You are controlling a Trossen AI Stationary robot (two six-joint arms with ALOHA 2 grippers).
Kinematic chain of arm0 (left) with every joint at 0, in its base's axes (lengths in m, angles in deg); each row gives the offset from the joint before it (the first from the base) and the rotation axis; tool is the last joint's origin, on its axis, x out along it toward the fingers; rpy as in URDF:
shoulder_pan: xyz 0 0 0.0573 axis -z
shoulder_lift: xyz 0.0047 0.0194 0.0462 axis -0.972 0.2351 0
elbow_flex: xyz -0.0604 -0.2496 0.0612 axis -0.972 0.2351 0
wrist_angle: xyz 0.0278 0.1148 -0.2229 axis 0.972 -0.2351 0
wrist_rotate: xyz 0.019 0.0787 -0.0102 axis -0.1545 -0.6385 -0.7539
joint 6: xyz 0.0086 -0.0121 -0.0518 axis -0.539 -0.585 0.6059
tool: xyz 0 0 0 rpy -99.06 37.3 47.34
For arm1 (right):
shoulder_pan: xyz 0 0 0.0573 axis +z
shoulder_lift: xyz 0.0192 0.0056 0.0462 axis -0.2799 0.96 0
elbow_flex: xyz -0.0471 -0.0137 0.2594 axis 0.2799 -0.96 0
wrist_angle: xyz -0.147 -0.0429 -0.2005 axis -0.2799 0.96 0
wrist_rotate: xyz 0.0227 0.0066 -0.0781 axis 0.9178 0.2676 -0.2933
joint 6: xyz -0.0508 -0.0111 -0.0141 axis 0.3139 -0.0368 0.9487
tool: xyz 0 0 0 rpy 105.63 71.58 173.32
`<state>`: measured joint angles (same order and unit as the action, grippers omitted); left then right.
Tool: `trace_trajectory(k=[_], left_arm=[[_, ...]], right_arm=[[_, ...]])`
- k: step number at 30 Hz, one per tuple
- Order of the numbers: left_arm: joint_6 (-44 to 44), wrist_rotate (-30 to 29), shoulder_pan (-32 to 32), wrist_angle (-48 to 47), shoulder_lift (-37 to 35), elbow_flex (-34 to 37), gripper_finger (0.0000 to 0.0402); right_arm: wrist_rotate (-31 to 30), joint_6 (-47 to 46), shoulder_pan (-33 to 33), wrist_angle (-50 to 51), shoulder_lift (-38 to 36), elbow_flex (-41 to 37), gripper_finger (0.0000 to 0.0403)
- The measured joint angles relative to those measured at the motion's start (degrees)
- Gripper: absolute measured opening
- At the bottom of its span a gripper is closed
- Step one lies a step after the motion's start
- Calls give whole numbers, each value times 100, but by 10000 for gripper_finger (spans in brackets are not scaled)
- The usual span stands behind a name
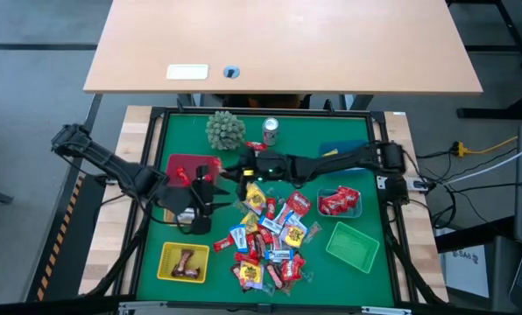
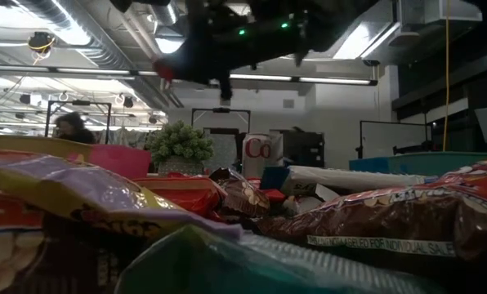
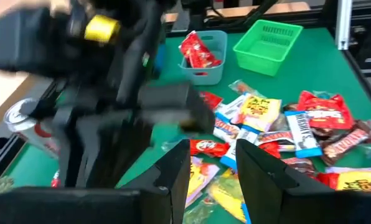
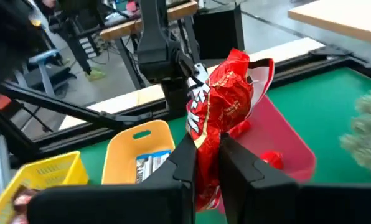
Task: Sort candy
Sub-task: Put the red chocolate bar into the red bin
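Your right gripper (image 4: 205, 163) is pinched tight on a red candy (image 4: 220, 106), wrapper crumpled between the two fingers and sticking up above them. From the wrist camera it hangs over the red basket (image 4: 285, 140), with an orange basket (image 4: 142, 146) holding a blue-white sweet just beside it. In the overhead shot the right arm reaches across the green mat on the desk (image 1: 349, 267) toward the red basket (image 1: 180, 164).

Your left gripper (image 3: 213, 177) has its fingers spread partway with nothing between them. It sits above the mat just beside the red basket, looking out at the candy pile (image 3: 285, 134).

The rest of the candy (image 1: 270, 241) lies heaped mid-mat. A few red ones are in the blue basket (image 1: 356, 210), brown ones in the yellow basket (image 1: 166, 262), and the green basket (image 1: 353, 247) sits near the pile.
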<state>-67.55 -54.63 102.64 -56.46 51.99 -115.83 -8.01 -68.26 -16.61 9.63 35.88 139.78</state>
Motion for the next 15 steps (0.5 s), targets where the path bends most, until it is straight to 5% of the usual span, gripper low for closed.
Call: trace_trajectory(k=[15], left_arm=[[12, -9, 238, -16, 0, -10, 115]], right_arm=[[-59, 131, -94, -68, 1677, 1826, 39]])
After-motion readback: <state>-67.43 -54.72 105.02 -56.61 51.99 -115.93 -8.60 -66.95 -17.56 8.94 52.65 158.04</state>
